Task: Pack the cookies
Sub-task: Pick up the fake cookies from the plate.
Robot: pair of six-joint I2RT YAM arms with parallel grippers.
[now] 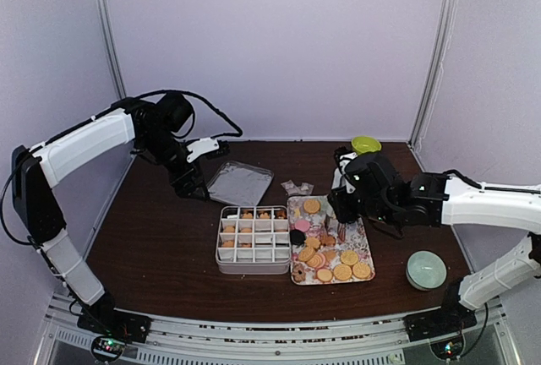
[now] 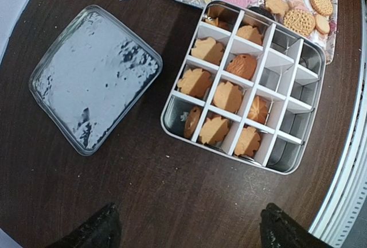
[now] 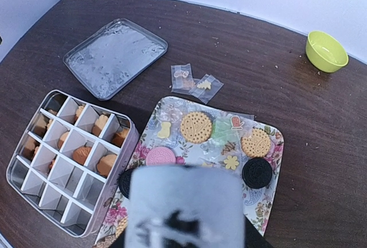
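While its fingers stand wide apart on nothing, the left gripper (image 2: 189,233) hangs above bare table, near the lid (image 2: 94,78) and the divided tin (image 2: 309,70). Right gripper (image 1: 341,206) sits well above the floral tray (image 3: 274,155); its own pale body hides the jaws, so apart or clamped cannot be told. Cookies (image 3: 195,126) lie loose and partly overlapping on the tray; others fill the tin's cells on the lid side. Risk: a blind pinch catches two overlapped cookies or cracks one, or nudges the tray into the tin just beside it.

dk brown table (image 1: 161,255) — divided tin (image 1: 252,267), lid (image 1: 240,182), floral tray (image 3: 266,196), lime bowl (image 1: 366,144), pale bowl (image 1: 426,269), small pkts (image 1: 297,187)
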